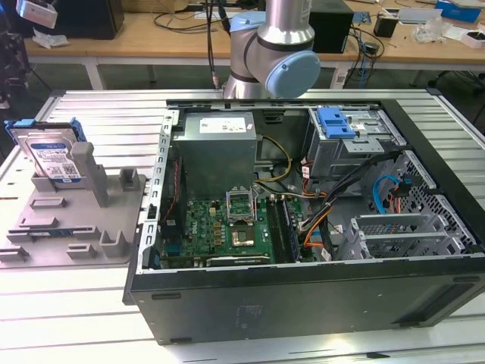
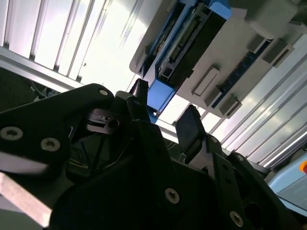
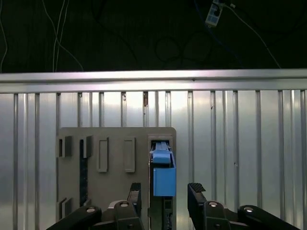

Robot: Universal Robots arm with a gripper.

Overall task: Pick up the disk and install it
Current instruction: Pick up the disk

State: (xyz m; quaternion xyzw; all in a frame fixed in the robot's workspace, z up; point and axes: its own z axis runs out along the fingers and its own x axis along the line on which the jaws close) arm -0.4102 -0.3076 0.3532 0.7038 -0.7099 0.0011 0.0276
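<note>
Flat silver metal disk in blue plastic carrier upright, straight ahead of released jaws; thin edge centred in gap, long axis across closing line.

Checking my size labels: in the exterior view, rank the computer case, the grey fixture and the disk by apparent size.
Largest: computer case.
Then: grey fixture.
Smallest: disk, clearly, though it stands at the fixture's far end.
</note>
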